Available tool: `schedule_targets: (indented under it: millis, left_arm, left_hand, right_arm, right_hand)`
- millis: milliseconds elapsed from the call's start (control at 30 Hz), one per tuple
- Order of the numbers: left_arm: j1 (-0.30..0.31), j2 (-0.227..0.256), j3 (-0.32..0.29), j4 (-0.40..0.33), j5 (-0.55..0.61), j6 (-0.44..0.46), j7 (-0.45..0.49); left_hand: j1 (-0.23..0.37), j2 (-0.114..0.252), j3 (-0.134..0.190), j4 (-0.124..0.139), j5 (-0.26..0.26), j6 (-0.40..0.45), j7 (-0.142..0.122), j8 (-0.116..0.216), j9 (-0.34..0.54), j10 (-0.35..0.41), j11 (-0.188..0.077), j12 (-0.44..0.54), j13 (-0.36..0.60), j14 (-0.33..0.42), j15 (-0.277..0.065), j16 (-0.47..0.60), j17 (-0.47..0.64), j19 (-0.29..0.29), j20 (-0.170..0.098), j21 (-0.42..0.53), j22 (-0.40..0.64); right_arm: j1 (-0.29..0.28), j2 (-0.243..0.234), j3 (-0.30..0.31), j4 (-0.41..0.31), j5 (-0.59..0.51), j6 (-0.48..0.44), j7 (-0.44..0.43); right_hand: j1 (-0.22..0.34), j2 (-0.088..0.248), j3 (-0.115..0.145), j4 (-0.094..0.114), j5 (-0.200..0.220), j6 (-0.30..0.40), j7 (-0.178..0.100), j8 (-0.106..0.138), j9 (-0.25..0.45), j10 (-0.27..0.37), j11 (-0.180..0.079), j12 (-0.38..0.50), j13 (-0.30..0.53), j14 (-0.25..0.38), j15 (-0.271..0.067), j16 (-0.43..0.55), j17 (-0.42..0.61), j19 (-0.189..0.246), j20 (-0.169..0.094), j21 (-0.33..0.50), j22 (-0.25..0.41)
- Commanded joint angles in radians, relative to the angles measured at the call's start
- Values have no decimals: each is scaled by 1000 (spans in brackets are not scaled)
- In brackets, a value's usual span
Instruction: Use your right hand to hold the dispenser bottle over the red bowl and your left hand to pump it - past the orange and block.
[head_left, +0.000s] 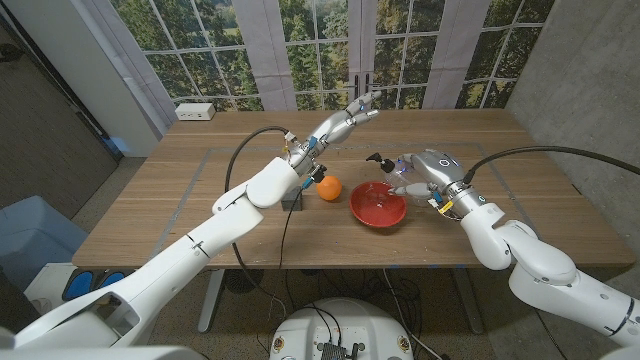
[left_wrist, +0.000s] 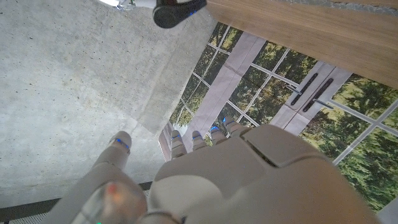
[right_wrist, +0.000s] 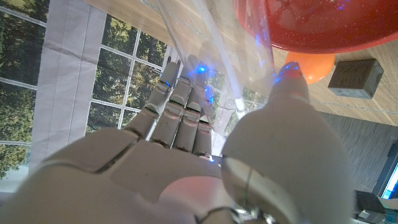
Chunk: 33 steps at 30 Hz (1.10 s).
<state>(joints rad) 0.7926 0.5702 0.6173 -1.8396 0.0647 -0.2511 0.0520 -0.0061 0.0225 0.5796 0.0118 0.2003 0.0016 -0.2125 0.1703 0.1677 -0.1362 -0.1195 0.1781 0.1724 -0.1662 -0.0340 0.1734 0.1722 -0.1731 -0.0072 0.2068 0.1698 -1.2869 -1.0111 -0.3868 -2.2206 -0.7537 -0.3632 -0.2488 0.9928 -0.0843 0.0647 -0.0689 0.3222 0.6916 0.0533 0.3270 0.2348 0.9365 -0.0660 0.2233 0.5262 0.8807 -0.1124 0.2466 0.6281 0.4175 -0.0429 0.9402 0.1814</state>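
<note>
My right hand (head_left: 432, 172) grips the clear dispenser bottle (head_left: 400, 170), whose black pump head (head_left: 377, 160) sits just above the far rim of the red bowl (head_left: 378, 206). In the right wrist view the clear bottle (right_wrist: 208, 56) runs between my fingers (right_wrist: 180, 118), with the red bowl (right_wrist: 323, 25), the orange (right_wrist: 308, 67) and the grey block (right_wrist: 354, 74) beyond it. The orange (head_left: 329, 188) lies left of the bowl. The grey block (head_left: 293, 201) peeks out beside my left forearm. My left hand (head_left: 347, 117) hangs raised beyond the orange, fingers spread, holding nothing; its palm (left_wrist: 249, 174) faces the left wrist camera.
A white box (head_left: 195, 111) stands at the table's far left corner. The wooden table (head_left: 520, 160) has bare room to the right of my right hand and along its front edge. Windows stand behind the table.
</note>
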Motion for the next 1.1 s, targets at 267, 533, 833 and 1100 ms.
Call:
schedule_targets:
  millis: [267, 533, 833, 1100]
  left_arm:
    - [-30, -34, 45, 31, 98, -29, 2]
    - [-45, -56, 67, 55, 162, -58, 27]
    - [-67, -83, 89, 108, 162, -98, 14]
    - [-93, -124, 108, 192, 129, -177, 5]
  left_hand:
    - [9, 11, -6, 3, 4, -5, 0, 5, 1, -5, 2, 7, 0, -49, -6, 5, 2, -63, 7, -3, 4]
    - [10, 12, -7, 3, 4, -5, 0, 5, 1, -7, 0, 6, 0, -49, -6, 6, 2, -64, 7, -4, 4]
    - [11, 14, -8, 4, 5, -6, -1, 6, 1, -9, 1, 6, 0, -49, -9, 6, 2, -63, 6, -5, 4]
    - [12, 17, -8, 4, 5, -6, -1, 6, 1, -9, -1, 7, 0, -47, -13, 6, 1, -60, 7, -5, 4]
  right_arm:
    - [12, 3, -14, -19, -17, -28, 32]
    - [13, -1, -15, -32, -21, -40, 52]
    - [25, 4, -22, -40, -25, -57, 78]
    - [30, 7, -20, -48, -4, -67, 104]
  right_hand:
    - [253, 239, -5, 1, 9, 353, -258, 3, 9, 150, -137, 0, 10, 4, -120, 2, 4, -1, -149, 7, 3]
    - [255, 240, -7, 5, 8, 353, -258, 3, 11, 154, -137, 3, 18, 4, -118, 0, 4, -2, -149, 8, 3]
    - [257, 240, -9, 7, 7, 353, -257, 4, 13, 156, -138, 4, 24, 4, -118, -1, 4, -2, -149, 10, 3]
    - [259, 240, -11, 10, 6, 353, -257, 4, 14, 157, -138, 4, 29, 4, -118, -1, 4, -1, -148, 11, 3]
